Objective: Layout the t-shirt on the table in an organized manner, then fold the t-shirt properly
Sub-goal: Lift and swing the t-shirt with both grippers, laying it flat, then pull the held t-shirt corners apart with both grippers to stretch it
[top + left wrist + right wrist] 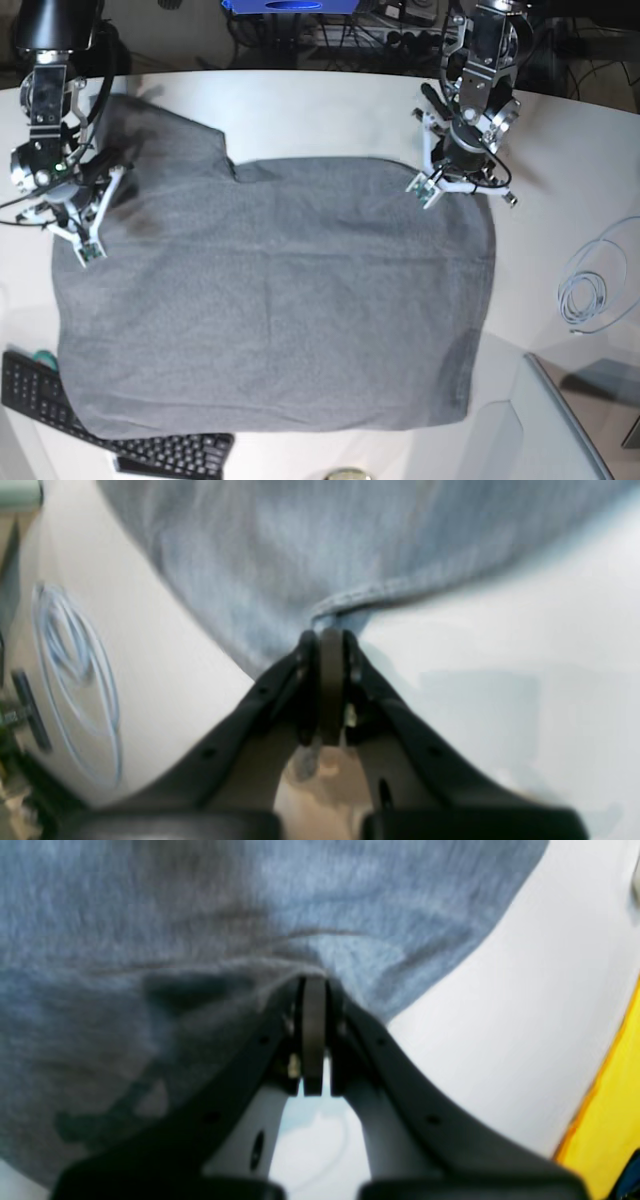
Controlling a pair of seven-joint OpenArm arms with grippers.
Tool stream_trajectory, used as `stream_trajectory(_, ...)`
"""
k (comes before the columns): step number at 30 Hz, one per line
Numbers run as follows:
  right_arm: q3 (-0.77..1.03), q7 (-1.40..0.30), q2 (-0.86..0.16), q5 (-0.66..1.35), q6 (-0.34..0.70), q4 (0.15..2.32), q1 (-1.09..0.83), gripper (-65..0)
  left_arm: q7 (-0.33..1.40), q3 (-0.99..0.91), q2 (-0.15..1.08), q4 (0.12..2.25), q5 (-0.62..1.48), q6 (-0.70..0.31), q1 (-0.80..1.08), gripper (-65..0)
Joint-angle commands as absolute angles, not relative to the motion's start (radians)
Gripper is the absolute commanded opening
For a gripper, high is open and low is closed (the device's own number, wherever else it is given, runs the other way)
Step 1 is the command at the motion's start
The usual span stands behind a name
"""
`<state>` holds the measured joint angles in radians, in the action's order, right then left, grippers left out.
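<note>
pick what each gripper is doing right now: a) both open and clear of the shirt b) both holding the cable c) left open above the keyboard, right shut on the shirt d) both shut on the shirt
d: in the wrist views the left gripper and the right gripper each have their jaws closed on an edge of the shirt, which lies spread on the table.

Keyboard (110, 425) half under the t-shirt (270, 290), cut by frame edge

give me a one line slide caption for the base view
Both grippers, left and right, pinch the grey t-shirt spread across the white table.
</note>
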<state>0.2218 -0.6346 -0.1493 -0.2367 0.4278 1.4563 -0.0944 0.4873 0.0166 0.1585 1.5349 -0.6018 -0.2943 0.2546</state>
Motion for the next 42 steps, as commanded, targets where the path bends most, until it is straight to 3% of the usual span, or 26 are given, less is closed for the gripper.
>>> stream_trajectory(1,0.226,-0.624,-0.163,-0.239,0.420,1.468,-0.082,-65.0,0.489,0.013,0.168,1.543,-0.610,-0.280,0.252,-65.0)
stream_trajectory(9,0.226,-0.628,-0.162,-0.240,0.418,1.428,-0.081,-63.3,0.495,0.022,0.165,1.541,-0.610,-0.280,0.259,-65.0)
stream_trajectory(11,0.228,-0.628,-0.160,-0.240,0.418,1.432,-0.088,-54.6,0.495,0.022,0.165,1.544,-0.610,-0.280,0.260,-65.0)
stream_trajectory(15,0.228,-0.628,-0.159,-0.240,0.418,1.435,-0.102,-28.2,0.496,0.013,0.165,1.554,-0.608,-0.280,0.285,-65.0)
stream_trajectory(16,0.228,-0.628,-0.159,-0.239,0.418,1.443,-0.104,-23.4,0.496,0.013,0.165,1.567,-0.608,-0.280,0.289,-62.9)
stream_trajectory(17,0.232,-0.628,-0.157,-0.237,0.418,1.460,-0.107,-21.5,0.496,0.013,0.165,1.578,-0.608,-0.280,0.297,-55.0)
stream_trajectory(20,0.340,-0.622,-0.091,-0.236,0.423,1.552,-0.128,-21.2,0.496,0.013,0.168,1.615,-0.608,-0.280,0.331,-30.6)
stream_trajectory(23,0.486,-0.622,-0.004,-0.213,0.432,1.678,-0.128,-20.9,0.496,0.010,0.171,1.652,-0.608,-0.282,0.351,-13.8)
stream_trajectory(25,0.556,-0.628,0.036,-0.131,0.495,1.745,-0.133,-20.9,0.496,0.010,0.171,1.684,-0.607,-0.282,0.364,-7.6)
stream_trajectory(30,0.746,-0.753,0.085,0.051,0.628,1.802,-0.163,-21.0,0.495,-0.125,0.163,1.796,-0.499,-0.282,0.430,-6.4)
stream_trajectory(32,0.811,-0.819,0.081,0.105,0.688,1.793,-0.183,-21.0,0.495,-0.231,0.170,1.814,-0.340,-0.285,0.455,-6.4)
stream_trajectory(36,0.872,-0.871,0.081,0.163,0.698,1.779,-0.229,-21.0,0.495,-0.449,0.206,1.813,0.102,-0.286,0.506,-6.4)
stream_trajectory(42,0.875,-0.868,0.081,0.165,0.698,1.662,-0.239,-21.0,0.492,-0.507,0.272,1.759,0.619,-0.286,0.579,-6.4)
